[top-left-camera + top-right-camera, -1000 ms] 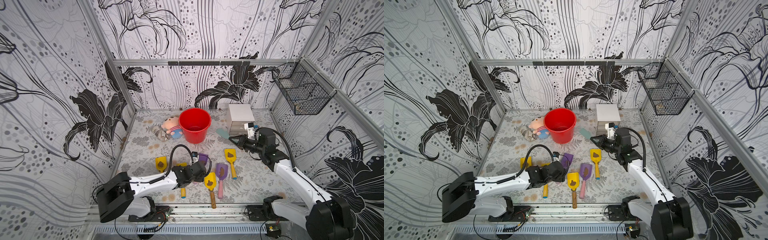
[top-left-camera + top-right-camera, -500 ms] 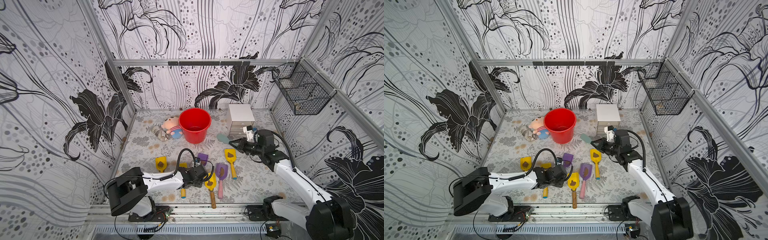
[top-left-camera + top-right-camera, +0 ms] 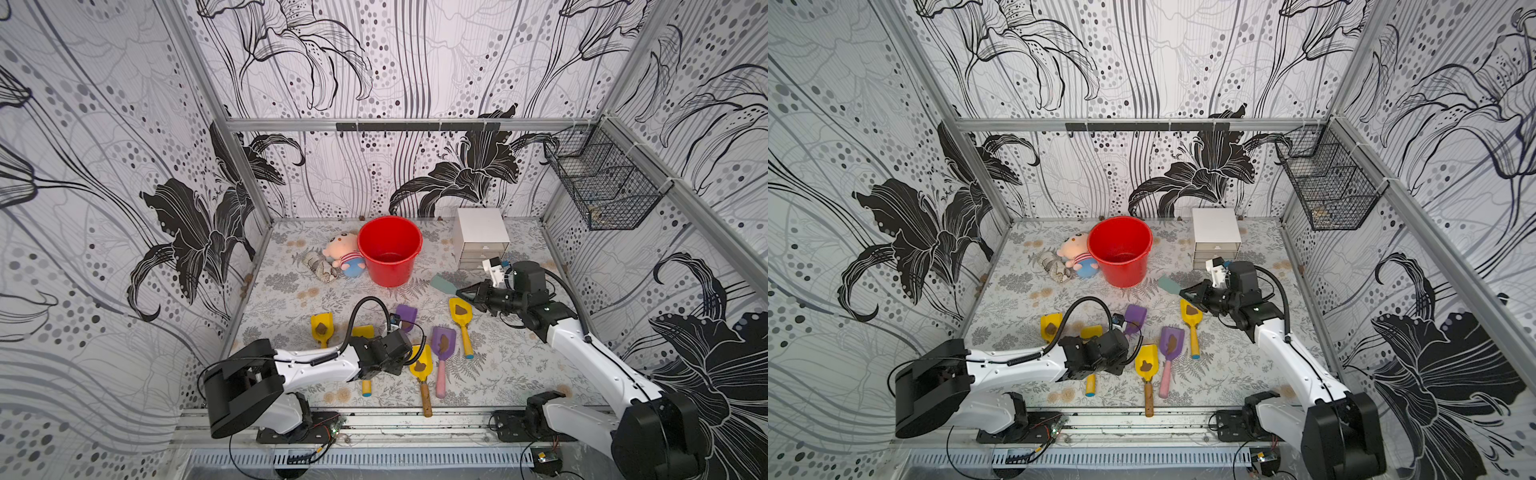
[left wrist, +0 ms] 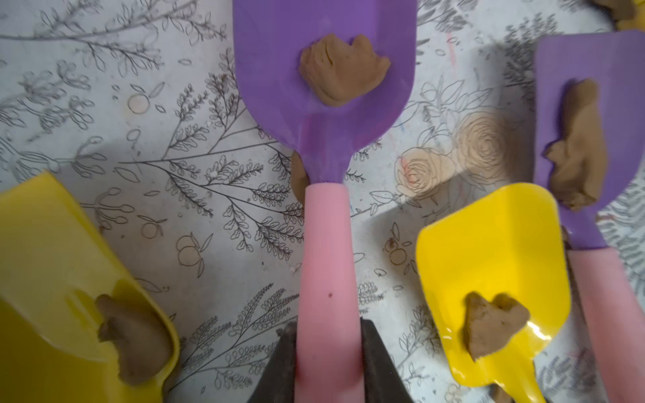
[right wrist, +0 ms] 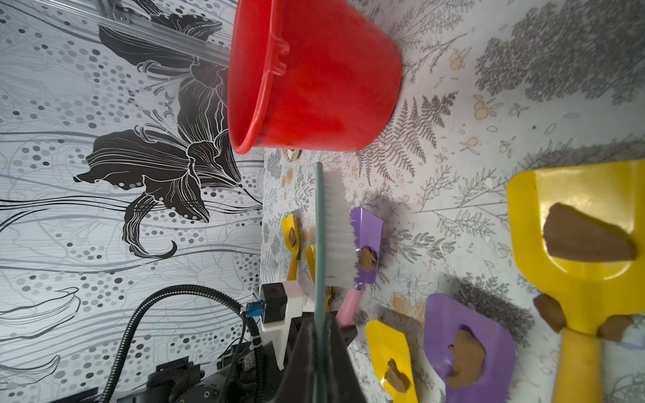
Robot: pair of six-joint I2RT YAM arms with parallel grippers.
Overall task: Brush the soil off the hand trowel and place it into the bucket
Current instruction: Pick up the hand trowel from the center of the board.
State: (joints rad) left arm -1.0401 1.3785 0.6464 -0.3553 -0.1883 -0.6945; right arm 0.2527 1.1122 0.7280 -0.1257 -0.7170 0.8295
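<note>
We look down into a booth with black-and-white flower walls and a floral-print table [image 3: 286, 299]. Just below the centre of both top views, the left arm lies low across the table. The left wrist view shows the left gripper [image 4: 328, 345] closed tight, its dark fingers [image 4: 375, 356] pressed against both sides of the pink handle of a purple trowel [image 4: 279, 69]. That trowel lies flat on the table, and a tan-brown lump of soil [image 4: 342, 69] sits on its blade. In the top views its blade pokes out just above the left wrist. Right of centre, the right gripper [image 3: 468, 293] points toward the middle of the frame, its jaws closed on the thin handle of a teal brush [image 3: 441, 283]. In the right wrist view the white bristles stand clear of the table. The red bucket [image 3: 390, 272] stands upright at the centre of the frame, near the back wall and well apart from the held trowel. Around the left gripper lie more trowels carrying brown lumps: a second purple one [image 3: 440, 378] with a pink handle, a yellow one with a wooden handle [image 3: 424, 395] just to its left, and a yellow one [image 3: 464, 332] below the brush. Left of the bucket lies a plush doll [image 3: 340, 253]. A white drawer box [image 3: 482, 232] stands to the bucket's right, and a wire basket [image 3: 602, 187] hangs on the wall at the upper right.
</note>
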